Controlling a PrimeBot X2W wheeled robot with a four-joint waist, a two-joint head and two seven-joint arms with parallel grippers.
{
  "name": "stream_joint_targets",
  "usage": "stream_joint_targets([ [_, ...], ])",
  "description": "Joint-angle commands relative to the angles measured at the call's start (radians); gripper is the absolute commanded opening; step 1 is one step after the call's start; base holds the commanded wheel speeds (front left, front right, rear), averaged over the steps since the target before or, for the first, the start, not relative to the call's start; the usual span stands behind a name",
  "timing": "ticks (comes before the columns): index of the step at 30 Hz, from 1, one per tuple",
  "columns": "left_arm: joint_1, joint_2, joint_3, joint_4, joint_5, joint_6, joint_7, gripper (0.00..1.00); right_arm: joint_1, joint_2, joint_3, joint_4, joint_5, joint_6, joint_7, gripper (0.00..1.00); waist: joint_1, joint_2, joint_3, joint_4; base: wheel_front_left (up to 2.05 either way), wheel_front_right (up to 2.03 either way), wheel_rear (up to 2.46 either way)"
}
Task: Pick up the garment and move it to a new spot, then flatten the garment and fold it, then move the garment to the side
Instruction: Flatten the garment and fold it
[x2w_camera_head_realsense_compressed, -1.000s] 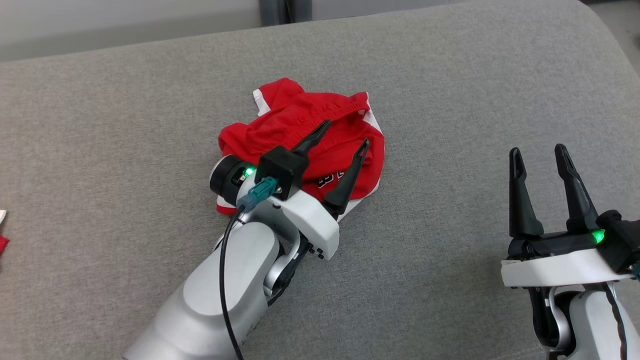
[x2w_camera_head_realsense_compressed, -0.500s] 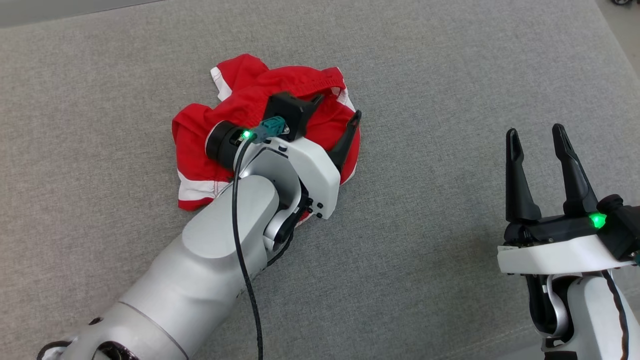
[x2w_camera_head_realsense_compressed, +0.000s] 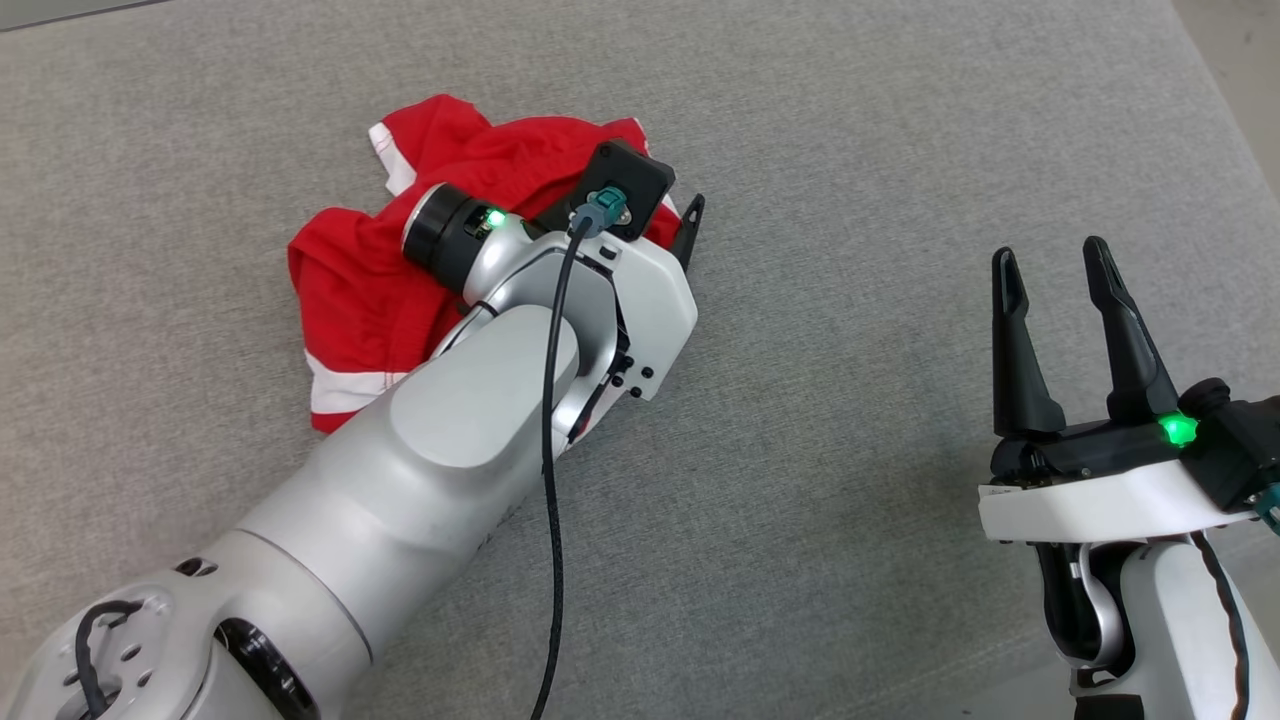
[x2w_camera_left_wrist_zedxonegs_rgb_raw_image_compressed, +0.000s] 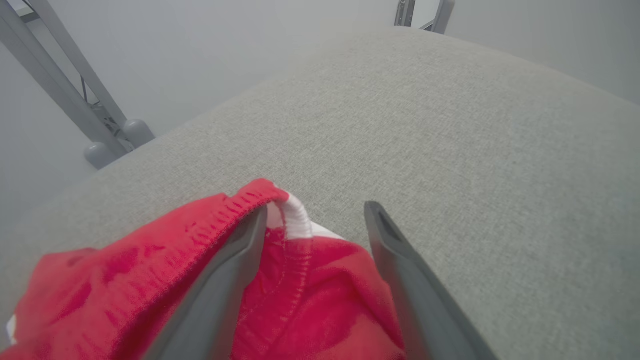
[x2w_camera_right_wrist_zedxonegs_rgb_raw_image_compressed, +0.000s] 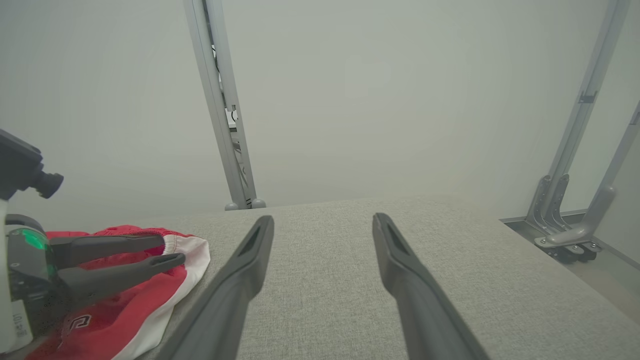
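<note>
Bare lab-like test bay: grey fabric-covered surface (x2w_camera_head_realsense_compressed: 900, 150), pale blank walls (x2w_camera_right_wrist_zedxonegs_rgb_raw_image_compressed: 350, 100), aluminium frame struts (x2w_camera_right_wrist_zedxonegs_rgb_raw_image_compressed: 225, 125)

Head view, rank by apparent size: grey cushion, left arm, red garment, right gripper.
1. grey cushion.
2. left arm, looming near the camera.
3. red garment and right gripper: about alike, garment partly hidden under the arm.

grey fabric surface (x2w_camera_head_realsense_compressed: 850, 150) bears a crumpled red garment (x2w_camera_head_realsense_compressed: 350, 290).
</note>
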Motion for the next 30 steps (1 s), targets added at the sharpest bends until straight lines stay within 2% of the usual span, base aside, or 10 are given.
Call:
stream_joint_targets([
  [1, -0.021, 0.004, -0.008, 0.007, -0.004, 0.008, 0.001, 0.92, -0.011, -0.006, -0.002, -0.001, 0.004, 0.002, -0.006, 1.0, 0.0, 0.0, 0.001, -0.007, 0.0, 0.0, 0.0],
  [2, -0.025, 0.004, -0.019, 0.018, -0.007, 0.015, 0.005, 0.35, -0.011, -0.006, -0.002, -0.001, 0.006, 0.002, -0.006, 1.0, 0.0, 0.0, 0.002, -0.012, 0.0, 0.0, 0.0],
  [3, -0.03, 0.005, -0.029, 0.024, -0.009, 0.02, 0.0, 0.01, -0.011, -0.006, -0.002, -0.001, 0.009, 0.002, -0.006, 1.0, 0.0, 0.0, 0.002, -0.015, 0.0, 0.0, 0.0],
  [11, -0.06, 0.004, -0.061, 0.05, -0.05, 0.027, -0.044, 0.0, 0.001, -0.006, -0.013, -0.006, 0.007, 0.002, -0.006, 1.0, 0.0, 0.0, -0.008, -0.02, 0.0, 0.0, 0.0],
  [18, -0.096, 0.004, 0.004, -0.029, -0.159, 0.004, -0.172, 0.0, 0.022, -0.006, -0.025, -0.008, -0.005, 0.002, -0.006, 1.0, 0.0, 0.0, -0.066, 0.029, 0.0, 0.0, 0.0],
  [24, -0.121, 0.003, 0.067, -0.136, -0.244, -0.028, -0.237, 0.0, 0.046, -0.006, -0.04, -0.021, -0.026, 0.002, -0.006, 1.0, 0.0, 0.0, -0.146, 0.083, 0.0, 0.0, 0.0],
  [27, -0.132, 0.002, 0.076, -0.202, -0.247, -0.016, -0.25, 0.0, 0.053, -0.006, -0.043, -0.018, -0.043, 0.002, -0.006, 1.0, 0.0, 0.0, -0.188, 0.099, 0.0, 0.0, 0.0],
  [30, -0.155, 0.003, 0.083, -0.268, -0.211, 0.023, -0.256, 0.0, 0.072, -0.006, -0.043, -0.012, -0.048, 0.002, -0.006, 1.0, 0.0, 0.0, -0.229, 0.107, 0.0, 0.0, 0.0],
])
